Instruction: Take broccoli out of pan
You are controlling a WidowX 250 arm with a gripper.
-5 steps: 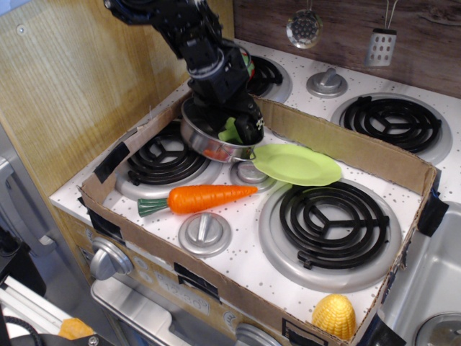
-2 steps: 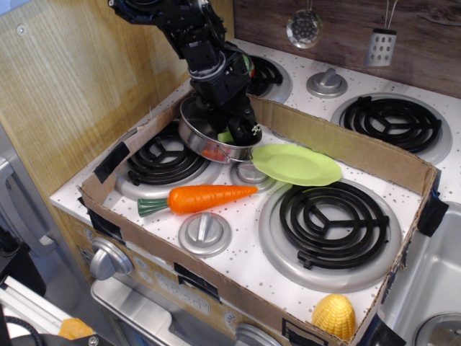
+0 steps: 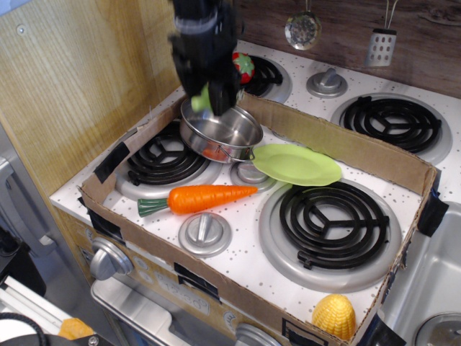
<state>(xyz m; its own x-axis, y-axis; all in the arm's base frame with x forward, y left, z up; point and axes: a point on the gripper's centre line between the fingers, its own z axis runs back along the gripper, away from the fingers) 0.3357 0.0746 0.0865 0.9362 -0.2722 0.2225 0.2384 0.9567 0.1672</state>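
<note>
Change: since the earlier frame the gripper (image 3: 204, 97) has risen out of the pan (image 3: 221, 134), taking the broccoli (image 3: 202, 99) with it; the arm is motion-blurred.
Gripper: black, pointing down, fingers clamped on the broccoli.
Broccoli: light green, only a small part shows between the fingers, above the pan's left rim, clear of the pan floor.
Pan: shiny steel, tilted slightly, sitting at the back edge of the front-left burner (image 3: 164, 156) inside the cardboard tray (image 3: 338, 142).
Plate (image 3: 297, 164): lime green, just right of the pan.
Carrot (image 3: 198, 198): orange, lying in front of the pan.
Corn (image 3: 333, 316): yellow, at the tray's front-right corner.
</note>
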